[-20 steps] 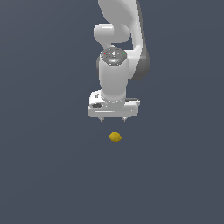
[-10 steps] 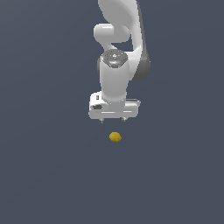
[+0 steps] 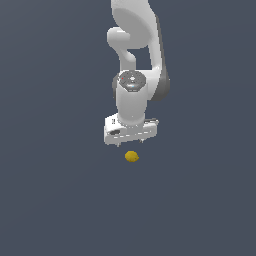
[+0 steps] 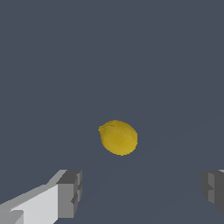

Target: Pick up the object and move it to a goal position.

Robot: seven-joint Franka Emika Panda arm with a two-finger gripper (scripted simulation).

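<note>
The object is a small yellow lemon-like lump [image 3: 131,157] lying on the dark grey floor, just below the white hand in the exterior view. The wrist view shows the object [image 4: 118,138] as a bumpy oval, apart from both fingers. My gripper [image 3: 130,143] hangs over the floor close behind the lump, pointing down. It is open: in the wrist view my gripper [image 4: 142,192] has its two grey fingertips [image 4: 70,193] set far apart, with nothing between them.
A plain dark grey floor [image 3: 60,200] fills both views. The white arm [image 3: 137,45] rises behind the hand toward the top of the exterior view. No other objects or edges show.
The hand has edged slightly down toward the lump. The lump has not moved and the fingers stay apart.
</note>
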